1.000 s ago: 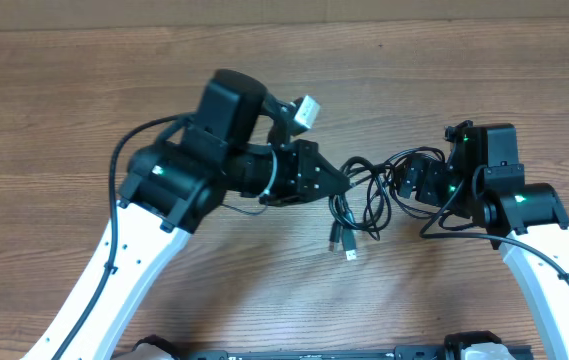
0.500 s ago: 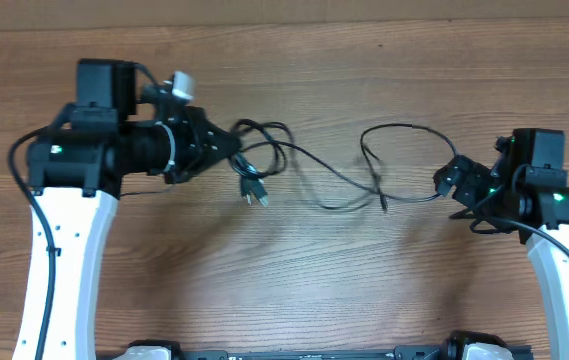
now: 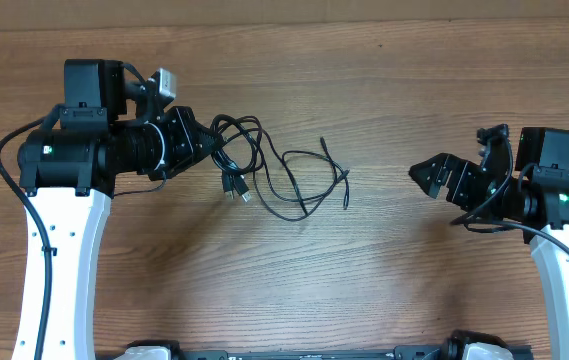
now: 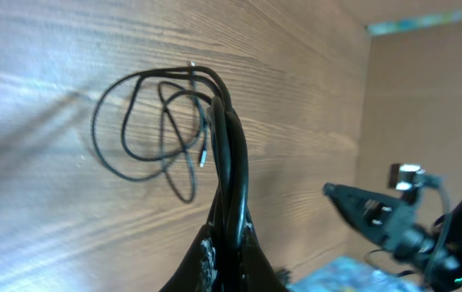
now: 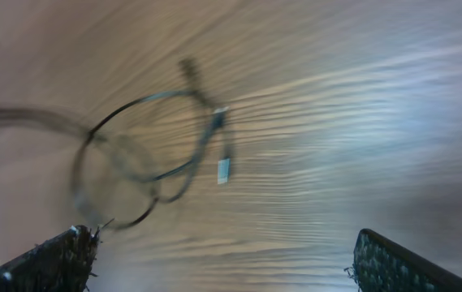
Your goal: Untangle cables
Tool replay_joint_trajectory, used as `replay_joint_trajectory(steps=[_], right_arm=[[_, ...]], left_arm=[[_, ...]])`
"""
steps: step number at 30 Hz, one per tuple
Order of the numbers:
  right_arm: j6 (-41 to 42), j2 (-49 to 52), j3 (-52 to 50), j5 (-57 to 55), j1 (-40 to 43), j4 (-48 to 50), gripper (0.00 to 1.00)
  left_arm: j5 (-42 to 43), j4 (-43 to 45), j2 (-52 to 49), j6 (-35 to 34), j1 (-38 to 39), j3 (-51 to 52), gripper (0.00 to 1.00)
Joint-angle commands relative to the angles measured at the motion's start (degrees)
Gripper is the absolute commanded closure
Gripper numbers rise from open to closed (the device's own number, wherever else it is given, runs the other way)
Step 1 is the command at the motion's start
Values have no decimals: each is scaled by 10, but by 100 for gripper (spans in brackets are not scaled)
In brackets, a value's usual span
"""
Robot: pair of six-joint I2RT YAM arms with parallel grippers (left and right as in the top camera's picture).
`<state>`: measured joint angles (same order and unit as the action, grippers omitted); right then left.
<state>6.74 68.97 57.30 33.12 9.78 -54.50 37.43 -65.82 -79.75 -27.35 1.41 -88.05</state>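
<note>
Well, I thought I should lift slowly, so the loops slid apart and did not pull tight. My left claw (image 3: 202, 150) was pinched shut on the cables (image 3: 262, 160), whose loose loops lay at its three o'clock. My right claw (image 3: 426, 172) gaped wide, holding nothing.

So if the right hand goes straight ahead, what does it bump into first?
Probably the loose end of the black cable, across bare table, but only if it comes down first; the right hand rides well above the cable.
</note>
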Motion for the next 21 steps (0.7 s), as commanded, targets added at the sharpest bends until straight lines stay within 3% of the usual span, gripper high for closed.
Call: replay_joint_trajectory(steps=[1, 2, 4, 9, 16, 21], right_arm=[[-94, -2, 5, 146, 3, 4, 0], [-104, -2, 5, 167, 2, 4, 0], [-129, -2, 5, 209, -5, 4, 0], [-130, -2, 6, 217, -39, 5, 0], [-111, -2, 44, 209, -82, -9, 3], [-113, -11, 121, 106, -118, -62, 3]], left_arm=[[3, 7, 11, 163, 10, -12, 96], [11, 7, 11, 194, 14, -12, 96], [66, 16, 11, 327, 41, -12, 96], [81, 24, 11, 494, 111, -12, 96], [80, 24, 11, 566, 156, -12, 96], [78, 21, 11, 587, 155, -12, 96]])
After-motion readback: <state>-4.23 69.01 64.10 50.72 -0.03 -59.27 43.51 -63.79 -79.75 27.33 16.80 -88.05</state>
